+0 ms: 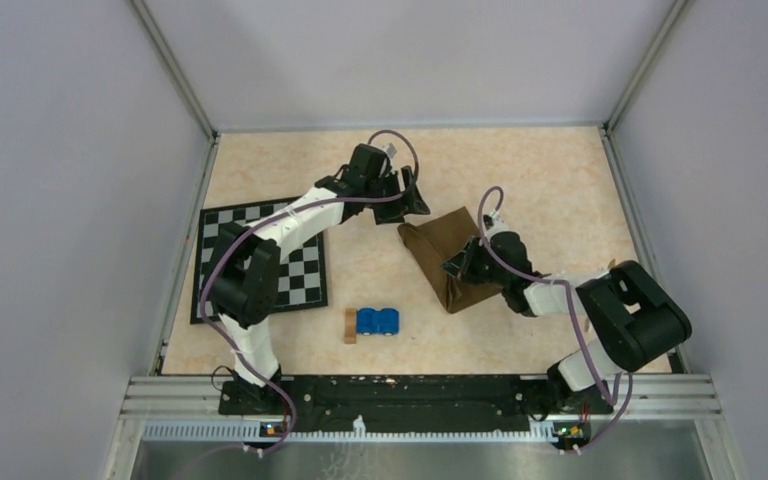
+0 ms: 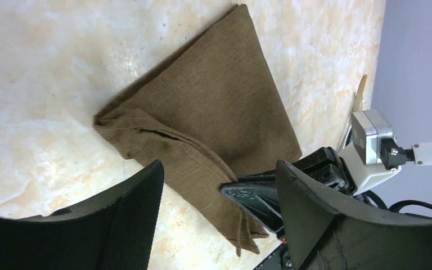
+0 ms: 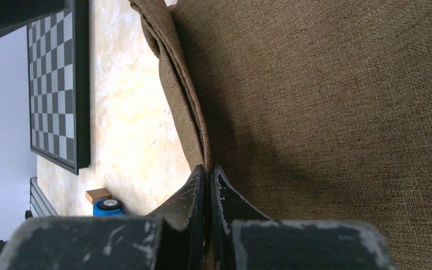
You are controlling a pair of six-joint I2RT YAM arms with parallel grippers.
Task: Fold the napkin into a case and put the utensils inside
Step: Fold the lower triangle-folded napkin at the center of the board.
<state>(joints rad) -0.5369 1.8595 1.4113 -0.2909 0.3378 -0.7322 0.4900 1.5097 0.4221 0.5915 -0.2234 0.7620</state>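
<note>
The mat [image 1: 260, 262] lies well left of the napkin [image 1: 438, 243]. The left pincer [image 1: 413, 203] hangs released over the napkin's far left corner. The napkin lies folded on the tabletop [image 1: 545, 180]. The right pincer [image 3: 208, 170], clenched, touches the napkin's folded edge.

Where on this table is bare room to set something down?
Bare: the table's far strip behind the napkin, and the gap between the checkered mat and napkin. Crowded: at the napkin, with left gripper and right gripper, and by the blue car.
</note>
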